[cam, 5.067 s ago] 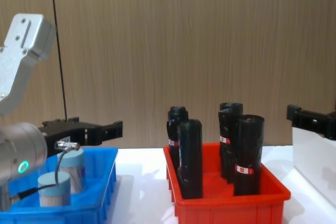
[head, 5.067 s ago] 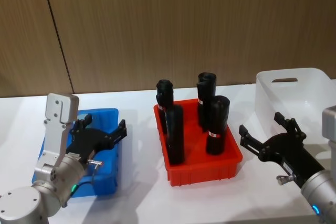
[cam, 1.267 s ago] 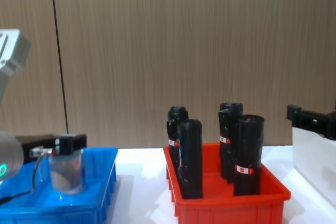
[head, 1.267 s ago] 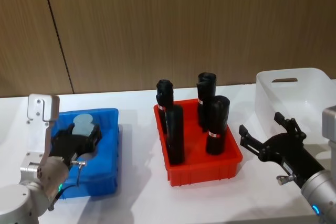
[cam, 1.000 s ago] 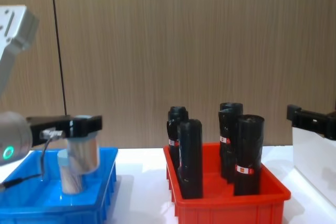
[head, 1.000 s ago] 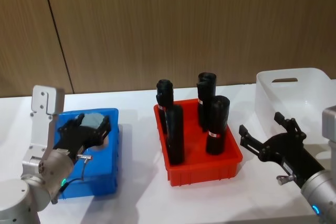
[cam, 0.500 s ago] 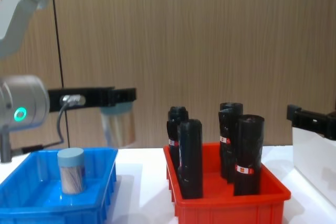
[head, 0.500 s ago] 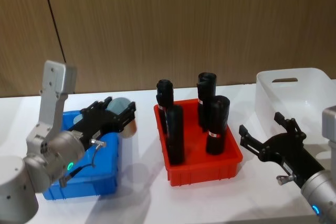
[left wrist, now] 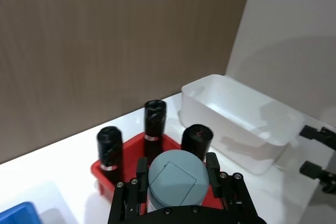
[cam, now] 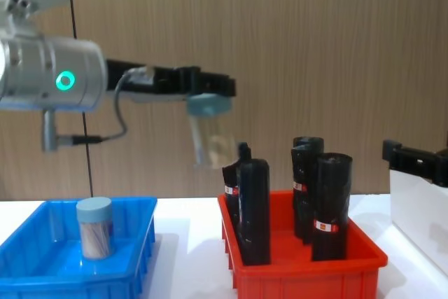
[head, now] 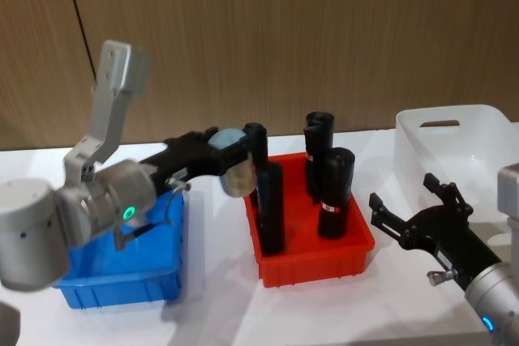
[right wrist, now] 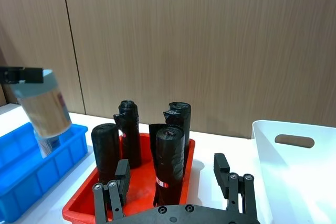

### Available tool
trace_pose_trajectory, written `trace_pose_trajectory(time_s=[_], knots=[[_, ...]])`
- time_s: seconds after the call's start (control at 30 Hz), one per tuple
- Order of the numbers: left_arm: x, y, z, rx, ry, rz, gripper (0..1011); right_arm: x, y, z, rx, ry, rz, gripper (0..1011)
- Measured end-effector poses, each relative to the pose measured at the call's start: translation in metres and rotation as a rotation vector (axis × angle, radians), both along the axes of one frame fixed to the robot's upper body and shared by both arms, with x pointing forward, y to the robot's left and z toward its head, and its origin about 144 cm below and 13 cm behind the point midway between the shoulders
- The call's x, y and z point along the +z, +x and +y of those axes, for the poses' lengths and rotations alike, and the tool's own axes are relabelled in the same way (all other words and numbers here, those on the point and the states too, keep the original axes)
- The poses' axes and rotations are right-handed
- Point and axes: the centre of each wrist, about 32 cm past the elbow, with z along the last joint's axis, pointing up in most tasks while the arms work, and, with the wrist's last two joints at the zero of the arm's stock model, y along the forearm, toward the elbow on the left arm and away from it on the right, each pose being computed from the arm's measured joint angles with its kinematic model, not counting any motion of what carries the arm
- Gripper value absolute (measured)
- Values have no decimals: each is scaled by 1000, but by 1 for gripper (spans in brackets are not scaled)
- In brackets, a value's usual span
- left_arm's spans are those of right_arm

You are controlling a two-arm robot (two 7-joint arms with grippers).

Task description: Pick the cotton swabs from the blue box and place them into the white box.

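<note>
Since half a second ago the left gripper (head: 212, 156) has risen and swung right, carrying one jar (head: 237, 174) of swabs from beside the blue box (head: 122, 288) to above the left edge of the red tray (head: 318, 270). Its fingers are clamped on the jar near the lid.

Judgement: pick complete, transfer under way. The white box (head: 486, 130) lies well to the right, past the bottles (head: 335, 194).

The right gripper (head: 409, 202) is parked before the white box, fingers spread wide, empty.

The chest view shows a second jar (cam: 94, 227) upright in the blue box, a spot the arm covers in the head view. The left wrist view shows the white box ahead, beyond the tray.
</note>
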Motion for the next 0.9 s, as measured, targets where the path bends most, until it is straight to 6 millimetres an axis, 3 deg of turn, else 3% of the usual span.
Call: trace_pose_trajectory(time_s=[0.4, 0.9], knots=[[30, 28, -20, -109, 4, 40, 669, 0, 0, 0, 0, 0, 0, 1001], [49, 49, -37, -175, 47, 64, 669, 0, 0, 0, 0, 0, 0, 1001]])
